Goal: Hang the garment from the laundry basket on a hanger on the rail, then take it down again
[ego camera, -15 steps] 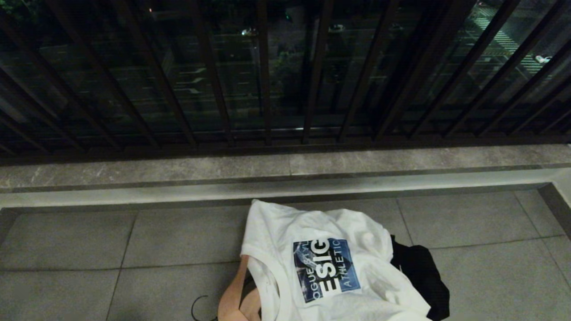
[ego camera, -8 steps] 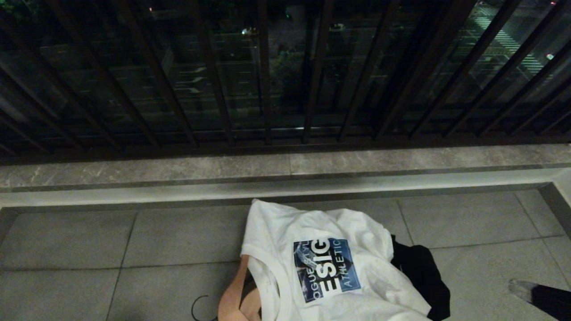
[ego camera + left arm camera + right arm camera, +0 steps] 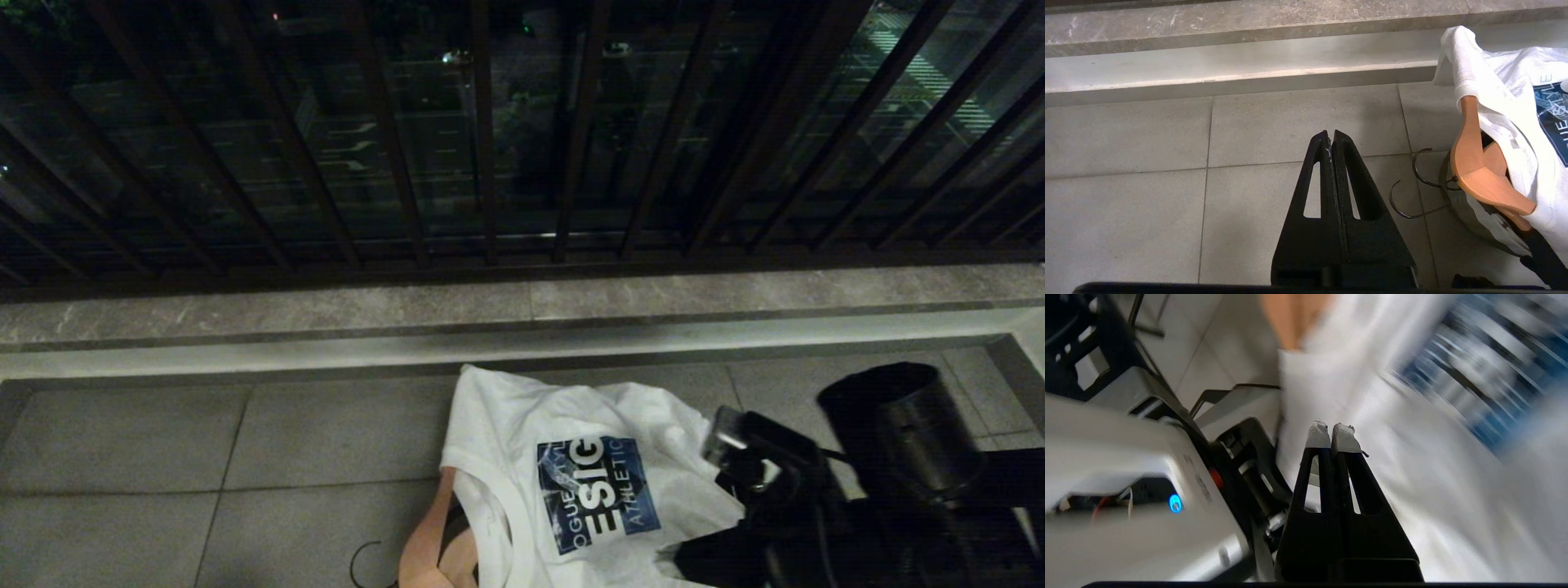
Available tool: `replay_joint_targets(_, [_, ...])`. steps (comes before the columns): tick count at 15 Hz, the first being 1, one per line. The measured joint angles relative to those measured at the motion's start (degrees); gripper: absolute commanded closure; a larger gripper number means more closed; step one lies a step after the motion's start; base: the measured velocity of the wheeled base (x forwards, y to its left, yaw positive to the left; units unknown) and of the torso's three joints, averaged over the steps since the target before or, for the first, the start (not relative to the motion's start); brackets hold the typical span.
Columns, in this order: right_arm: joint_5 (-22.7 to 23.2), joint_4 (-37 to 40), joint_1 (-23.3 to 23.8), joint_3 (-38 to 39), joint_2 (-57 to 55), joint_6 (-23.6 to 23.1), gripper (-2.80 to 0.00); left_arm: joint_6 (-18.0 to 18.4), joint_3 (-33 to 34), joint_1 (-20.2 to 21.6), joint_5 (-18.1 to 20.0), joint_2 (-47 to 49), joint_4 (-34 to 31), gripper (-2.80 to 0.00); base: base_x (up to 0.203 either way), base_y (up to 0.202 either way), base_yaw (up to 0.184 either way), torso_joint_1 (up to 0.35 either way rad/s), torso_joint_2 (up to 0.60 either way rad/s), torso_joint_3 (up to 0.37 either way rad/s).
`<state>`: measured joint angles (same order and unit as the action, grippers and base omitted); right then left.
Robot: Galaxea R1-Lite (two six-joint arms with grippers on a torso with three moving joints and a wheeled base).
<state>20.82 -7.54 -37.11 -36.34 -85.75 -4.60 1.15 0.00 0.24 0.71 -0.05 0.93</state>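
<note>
1. We see the garment, a white T-shirt with a blue printed panel carrying white lettering, lying crumpled on the laundry basket just in front of the low stone kerb under the dark railing.
2. A wooden hanger sits inside the shirt's neck opening, and its dark wire hook sticks out over the tiles beside it.
3. Under the shirt we make out the rim and side of the laundry basket, mostly covered by the cloth; the shirt is heaped over it rather than tucked inside.
4. Our right gripper has its two fingers pressed together, their taped tips touching, with nothing between them. It hangs just over the white fabric, which is blurred in the right wrist view, so we cannot tell whether it touches the cloth.
5. In the head view the right arm reaches in from the lower right, across the shirt's right edge.
6. Our left gripper is likewise closed and empty, poised over bare tile near the hanger's hook.
</note>
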Motion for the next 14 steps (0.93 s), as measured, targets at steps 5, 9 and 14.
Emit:
replay_joint_targets(5, [-11.4,-3.6,-16.4,-9.1,-14.7,6.2,0.00,0.0,0.0,0.0,0.0,0.0,0.0,0.00,0.000,0.000,0.000,0.000,0.00,0.000])
replay_joint_targets(9, [-11.7,-4.6,-21.3,-11.1,-22.0,6.5,0.00,0.0,0.0,0.0,0.0,0.0,0.0,0.00,0.000,0.000,0.000,0.000,0.00,0.000])
replay_joint_targets(14, [-17.6,-10.0,-23.9,-13.8,-30.4,4.0,0.00,0.0,0.0,0.0,0.0,0.0,0.0,0.00,0.000,0.000,0.000,0.000,0.00,0.000])
